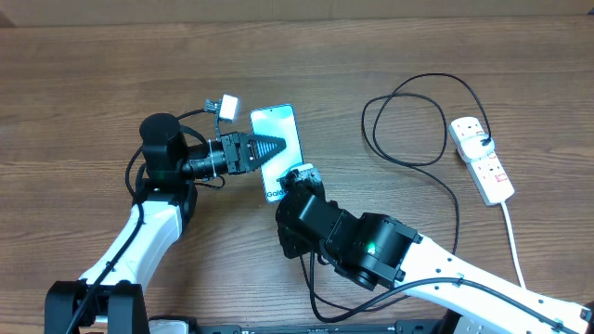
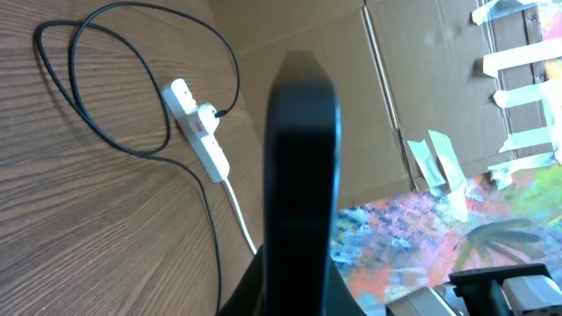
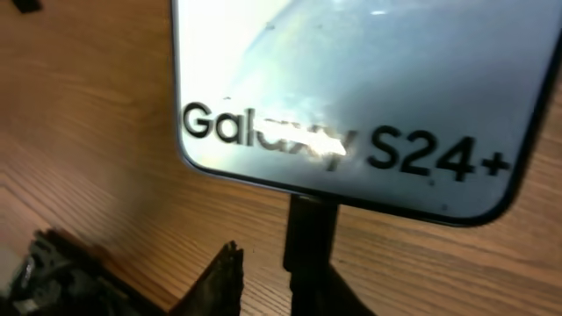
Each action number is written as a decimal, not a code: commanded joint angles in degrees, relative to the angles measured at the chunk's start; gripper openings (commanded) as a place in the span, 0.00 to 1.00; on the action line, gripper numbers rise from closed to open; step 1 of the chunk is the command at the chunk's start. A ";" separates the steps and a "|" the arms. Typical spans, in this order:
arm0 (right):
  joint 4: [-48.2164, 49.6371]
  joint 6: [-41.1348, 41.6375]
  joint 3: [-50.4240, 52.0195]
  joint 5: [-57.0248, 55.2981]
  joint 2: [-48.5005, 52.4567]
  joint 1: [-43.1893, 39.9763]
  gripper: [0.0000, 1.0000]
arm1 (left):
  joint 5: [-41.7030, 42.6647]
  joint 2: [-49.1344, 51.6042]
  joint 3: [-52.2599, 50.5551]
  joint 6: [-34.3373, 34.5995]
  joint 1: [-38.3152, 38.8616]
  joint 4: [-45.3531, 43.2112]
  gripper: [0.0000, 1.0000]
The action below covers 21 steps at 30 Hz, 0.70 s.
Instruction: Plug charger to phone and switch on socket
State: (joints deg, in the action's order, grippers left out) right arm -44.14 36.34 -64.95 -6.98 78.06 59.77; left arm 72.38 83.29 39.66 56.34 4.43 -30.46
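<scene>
Checking the connector-to-port line: in the right wrist view the charger's connector tip (image 3: 311, 230) stands end-on against the bottom edge of the phone (image 3: 351, 88), just under the "Galaxy S24+" text, touching the black rim. Seated or only butted up, I can't tell. The phone's long axis runs straight away from the right tool (image 3: 272, 268), so as I read it the push goes along that axis, with no sideways component.

Right tool: one finger (image 3: 221, 274) shows just left of the connector with a sliver of worktop (image 1: 111, 74) between them. The other side merges with the connector's dark body. Clamped or loose, I cannot tell.

Left tool (image 1: 278, 148): fingers together, the phone between them, lying across the middle of the screen from the left. It holds the phone up, clear of the worktop.

The right arm is clearly nearer the port end. The socket (image 1: 483, 160) lies well apart to the right, with its long axis roughly the same way as the phone's and the white plug (image 1: 484, 142) already in it. The charger cable (image 1: 458, 218) loops slack between the strip and the right arm. The red switches (image 2: 200, 133) are too small to read as on or off.

Nothing stands between tip and port. The slack loops lie on the route to the socket and could snag. A small white block (image 1: 225, 105) with wires sits just off the phone's top-left corner, clear of the job.
</scene>
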 commanded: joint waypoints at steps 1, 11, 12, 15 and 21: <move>0.50 -0.55 -4.17 -0.52 -0.96 -0.63 0.31 | 5.01 -0.35 -0.57 -2.32 1.62 0.26 0.04; -6.19 -0.61 -4.20 -1.20 -6.08 -2.54 0.68 | -5.07 -0.35 -0.52 3.85 2.34 0.20 0.04; -7.54 -0.59 -4.20 -1.53 -7.15 -3.08 0.70 | -6.49 -0.35 -0.46 4.37 2.86 0.17 0.04; -13.18 -0.57 -4.20 -2.86 -11.50 -5.44 0.77 | -10.99 -0.35 0.48 4.15 6.08 0.26 0.04; -22.97 -0.57 -4.20 -10.08 -21.66 -10.34 0.91 | -18.84 -0.09 7.76 -10.45 12.17 21.11 0.04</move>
State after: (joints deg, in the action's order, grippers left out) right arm -64.62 35.83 -67.57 -11.09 61.30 51.46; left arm 59.59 83.29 41.28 56.95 14.57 -21.37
